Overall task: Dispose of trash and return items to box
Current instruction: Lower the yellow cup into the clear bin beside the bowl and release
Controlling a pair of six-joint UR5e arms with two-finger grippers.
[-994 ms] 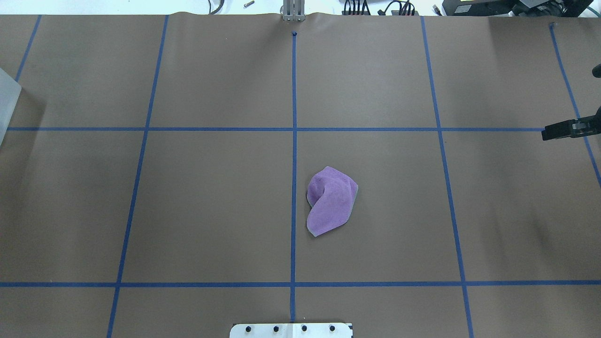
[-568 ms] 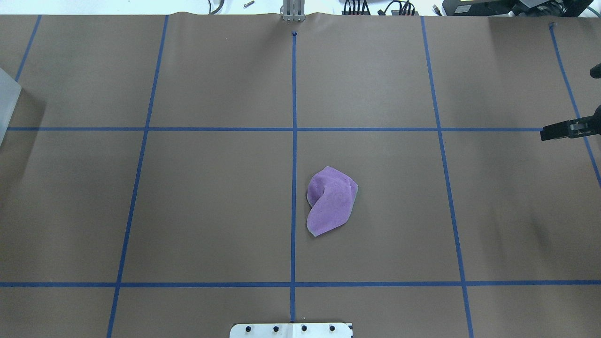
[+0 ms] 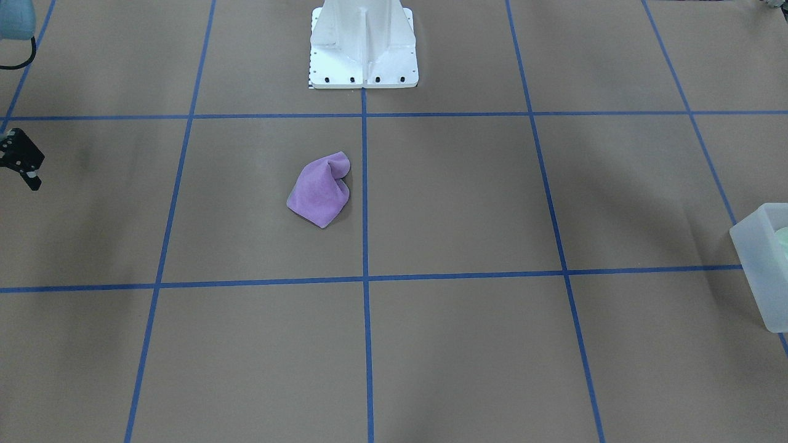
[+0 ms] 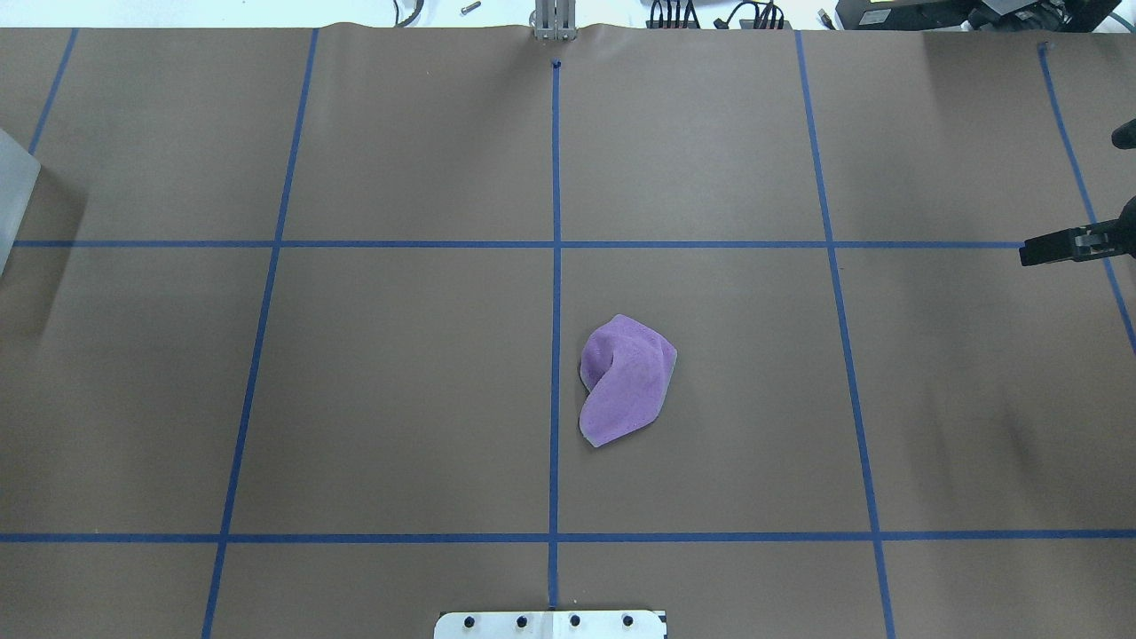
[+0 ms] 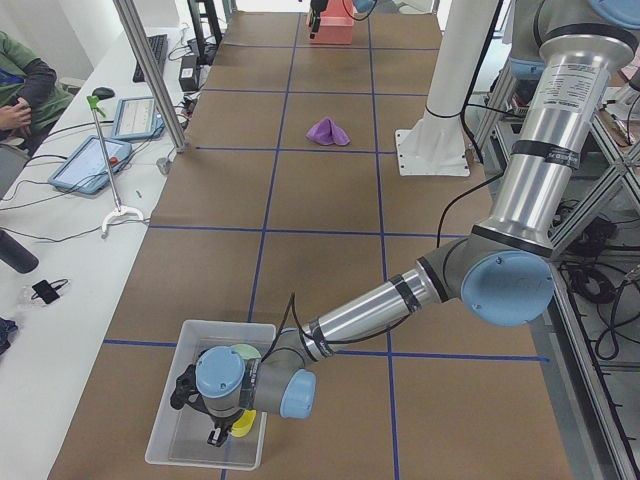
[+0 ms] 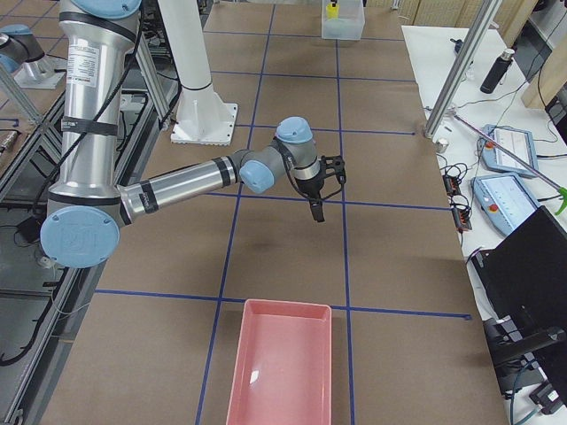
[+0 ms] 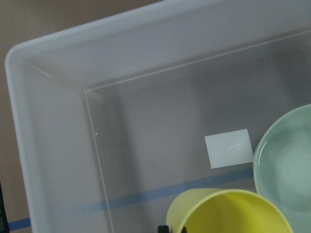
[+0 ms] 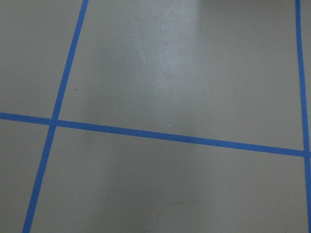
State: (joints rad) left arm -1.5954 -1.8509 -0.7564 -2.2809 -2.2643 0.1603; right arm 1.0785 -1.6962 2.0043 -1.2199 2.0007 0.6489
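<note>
The left gripper (image 5: 213, 432) is hanging in the box (image 5: 163, 405) beside the green bowl (image 7: 286, 165); whether it is holding anything cannot be told. The purple cloth (image 4: 626, 382) is lying in the middle of the table (image 4: 355, 399), soft, light and floppy, so pinching its raised fold looks best. The right gripper (image 4: 1034, 252) is hovering far off, fingers spread, holding nothing.

Spread with brown paper (image 4: 399, 373), gridded in blue tape (image 4: 556, 177). Flanked by a white bench (image 5: 70, 300) strewn with tablets (image 5: 92, 163) and a keyboard (image 5: 158, 55), edged by a metal post (image 5: 152, 75). Lit evenly, with only soft, faint shadows.
</note>
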